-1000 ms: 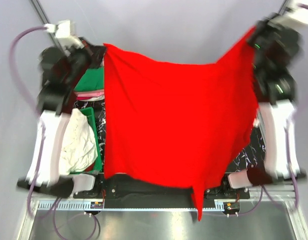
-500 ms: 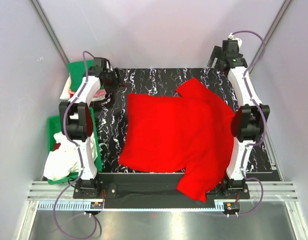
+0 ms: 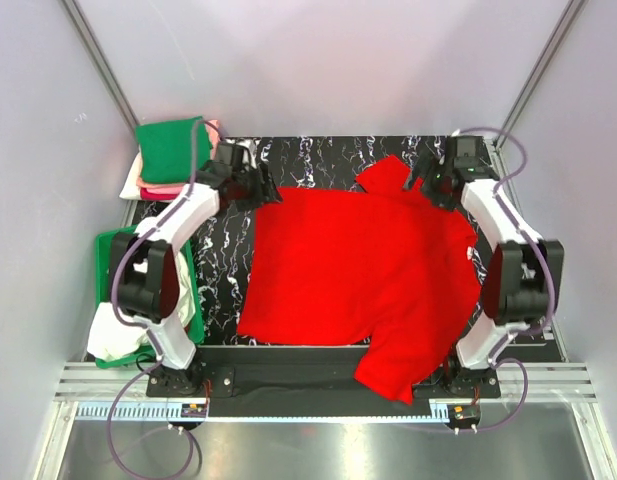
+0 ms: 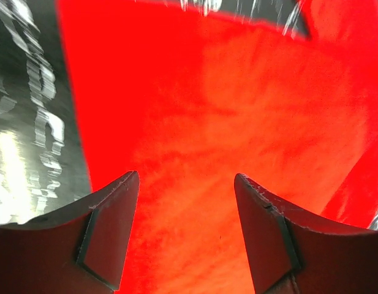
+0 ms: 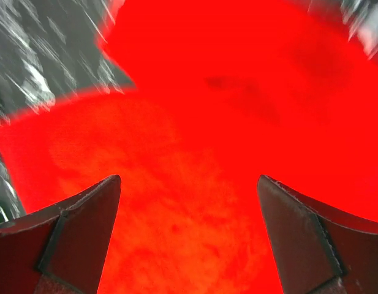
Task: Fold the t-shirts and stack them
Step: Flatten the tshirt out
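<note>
Red shirt (image 3: 358, 270) flat, hem toward left edge. Left claw (image 3: 260, 188) spread, empty, above far hem corner; right claw (image 3: 430, 186) spread, empty, above far sleeve.

A black table (image 3: 318, 160) veined with white marbling fills the middle of a pale, lilac-grey booth (image 3: 338, 60), seen from above. A green plastic bin (image 3: 194, 285) stands against the table's left edge, close to the left wall. Two slim metal struts (image 3: 103, 60) run diagonally up the back corners, one on each side. A ribbed aluminium rail (image 3: 328, 385) spans the table's near edge, with a brushed steel shelf (image 3: 318, 450) below it. In the left wrist view the marbled surface (image 4: 29, 122) shows at the left, blurred; in the right wrist view it (image 5: 41, 55) shows at the upper left, also blurred.
</note>
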Controlling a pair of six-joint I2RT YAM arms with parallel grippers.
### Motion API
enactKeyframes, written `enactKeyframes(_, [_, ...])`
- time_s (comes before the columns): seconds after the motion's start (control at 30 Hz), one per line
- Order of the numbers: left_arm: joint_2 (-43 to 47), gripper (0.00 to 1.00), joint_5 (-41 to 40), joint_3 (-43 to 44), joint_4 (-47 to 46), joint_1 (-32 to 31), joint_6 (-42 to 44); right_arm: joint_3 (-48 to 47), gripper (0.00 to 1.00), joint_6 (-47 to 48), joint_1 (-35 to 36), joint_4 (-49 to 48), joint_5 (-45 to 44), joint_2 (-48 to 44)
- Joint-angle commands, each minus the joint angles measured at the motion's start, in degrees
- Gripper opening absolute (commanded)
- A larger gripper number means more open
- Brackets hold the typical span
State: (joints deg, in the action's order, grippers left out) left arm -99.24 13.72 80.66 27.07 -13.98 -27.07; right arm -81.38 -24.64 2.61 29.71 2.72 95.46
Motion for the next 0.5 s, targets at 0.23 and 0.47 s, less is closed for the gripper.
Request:
enactKeyframes(0.23, [-13.8, 0.67, -2.9, 2.9, -0.5, -2.2, -1.0, -3.1, 0.99, -2.1, 0.0, 1.0, 13.0, 18.4])
enactKeyframes(0.47, [-29.8, 0.61, -3.6, 18.6, 9.0, -1.3, -0.5, -17.6, 0.99, -0.9, 0.0, 6.8, 12.0, 31.7])
